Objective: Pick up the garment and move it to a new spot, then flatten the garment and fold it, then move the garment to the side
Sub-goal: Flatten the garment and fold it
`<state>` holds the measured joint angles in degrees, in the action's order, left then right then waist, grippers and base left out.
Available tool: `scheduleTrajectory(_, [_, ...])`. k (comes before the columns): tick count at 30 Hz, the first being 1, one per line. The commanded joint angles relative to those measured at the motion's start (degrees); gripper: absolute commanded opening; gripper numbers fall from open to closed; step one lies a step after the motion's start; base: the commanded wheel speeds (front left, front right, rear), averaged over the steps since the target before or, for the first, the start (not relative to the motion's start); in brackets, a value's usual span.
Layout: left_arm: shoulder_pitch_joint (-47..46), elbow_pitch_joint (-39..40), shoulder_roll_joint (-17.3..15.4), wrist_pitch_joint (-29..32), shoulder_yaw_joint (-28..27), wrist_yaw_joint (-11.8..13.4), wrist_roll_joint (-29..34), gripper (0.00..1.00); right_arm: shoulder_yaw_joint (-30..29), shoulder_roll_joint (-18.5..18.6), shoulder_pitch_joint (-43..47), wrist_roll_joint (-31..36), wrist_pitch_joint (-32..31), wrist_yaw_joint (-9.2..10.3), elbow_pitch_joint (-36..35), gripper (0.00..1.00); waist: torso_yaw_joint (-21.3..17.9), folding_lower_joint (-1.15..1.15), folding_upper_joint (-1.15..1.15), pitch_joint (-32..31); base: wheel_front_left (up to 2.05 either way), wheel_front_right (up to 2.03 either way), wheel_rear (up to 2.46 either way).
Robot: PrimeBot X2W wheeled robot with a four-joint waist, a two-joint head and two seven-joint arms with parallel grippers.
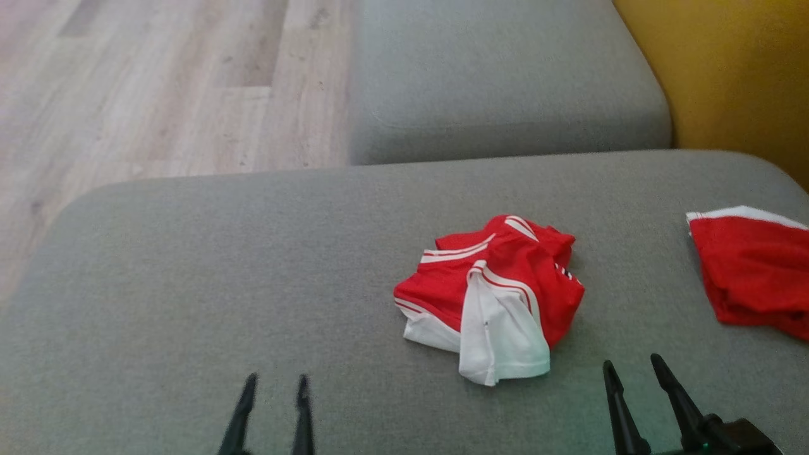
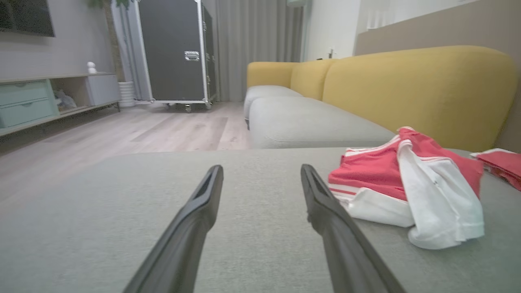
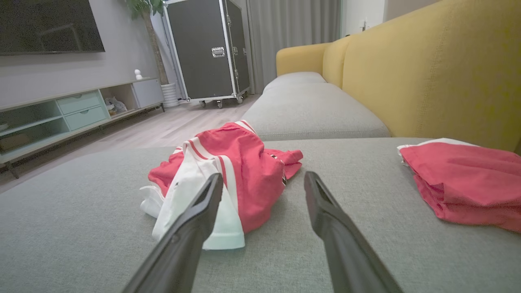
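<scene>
We are finding the red-and-white garment (image 1: 493, 297) lying crumpled in a heap on the grey seat cushion (image 1: 189, 284), right of centre in the head view, with a white panel draping over its near side. The left gripper (image 1: 278, 379) is sitting low over the cushion's near part, well apart from the garment and to its left, with its fingers spread and holding nothing. The right gripper (image 1: 632, 361) is standing near the garment's near right side without touching it, its fingers likewise parted and empty. We are noting a second red garment (image 1: 752, 278) with a white hem lying on the same cushion toward the right edge, apart from the heap. Beyond the cushion, a yellow backrest (image 1: 727, 63) is showing at the right and a wooden floor (image 1: 158, 82) at the left.
</scene>
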<state>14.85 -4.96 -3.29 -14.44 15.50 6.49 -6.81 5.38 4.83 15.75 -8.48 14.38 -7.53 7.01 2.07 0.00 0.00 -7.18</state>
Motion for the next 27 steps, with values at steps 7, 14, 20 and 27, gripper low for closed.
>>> scheduleTrajectory(7, [-18.04, -7.57, 0.41, -0.56, 7.67, -2.45, -2.73, 1.00, 2.53, 2.90, -5.01, 0.31, 0.62, 0.04, -2.80, 1.00, -4.92, 0.00, 0.00, 5.32, 0.00, 0.00, 0.00])
scheduleTrajectory(14, [-34.67, -20.21, 0.41, 1.32, 19.03, -4.44, -11.77, 1.00, 4.02, 5.18, -7.67, -0.06, 0.62, 0.04, -3.06, 1.00, -10.48, 0.00, 0.00, 9.88, 0.00, 0.00, 0.00])
scheduleTrajectory(20, [-44.12, -28.47, 0.41, 5.86, 26.23, -2.94, -18.55, 1.00, 4.88, 5.59, -9.87, -0.46, 0.62, 0.04, -3.35, 1.00, -14.53, 0.00, 0.00, 12.58, 0.00, 0.00, 0.00])
scheduleTrajectory(27, [-49.48, -33.06, 0.41, 7.23, 31.53, -3.11, -26.83, 1.00, 5.61, 5.15, -11.30, -0.76, 0.62, 0.04, -2.97, 1.00, -17.68, 0.00, 0.00, 13.49, 0.00, 0.00, 0.00])
